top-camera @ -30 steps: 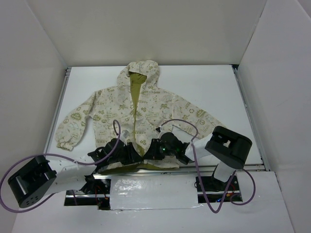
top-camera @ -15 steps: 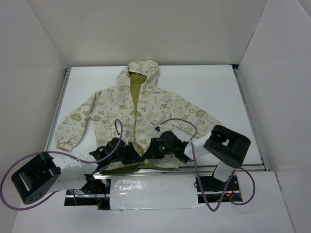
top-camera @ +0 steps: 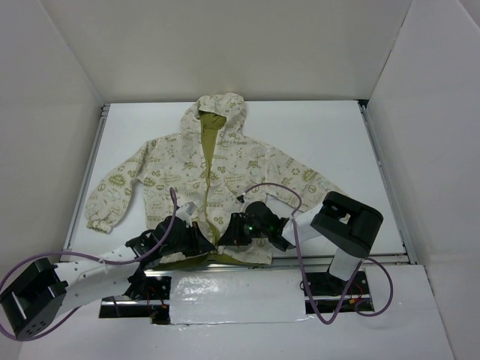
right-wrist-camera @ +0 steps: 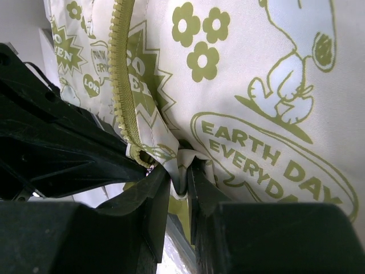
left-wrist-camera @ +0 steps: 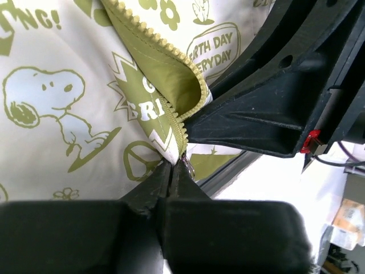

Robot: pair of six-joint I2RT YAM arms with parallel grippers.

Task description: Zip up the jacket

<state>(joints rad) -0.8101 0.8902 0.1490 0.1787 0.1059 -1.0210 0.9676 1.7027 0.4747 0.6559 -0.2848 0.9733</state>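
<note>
The cream jacket with olive doodle prints lies flat on the table, hood at the far end, front zipper open down the middle with olive lining showing. My left gripper is shut on the jacket's bottom hem at the zipper end; in the left wrist view its jaws pinch the zipper base and a small metal pull. My right gripper is shut on a fold of the right front panel's hem, seen in the right wrist view. The two grippers sit close together, almost touching.
The table's near edge has a metal rail right under the jacket hem. White walls enclose the table on three sides. A silver foil-covered plate sits between the arm bases. Purple cables loop from both arms.
The left arm's base link has swung down to the left corner while its gripper stayed at the hem. The right gripper has shifted slightly left. The jacket's lower hem has bunched a little.
</note>
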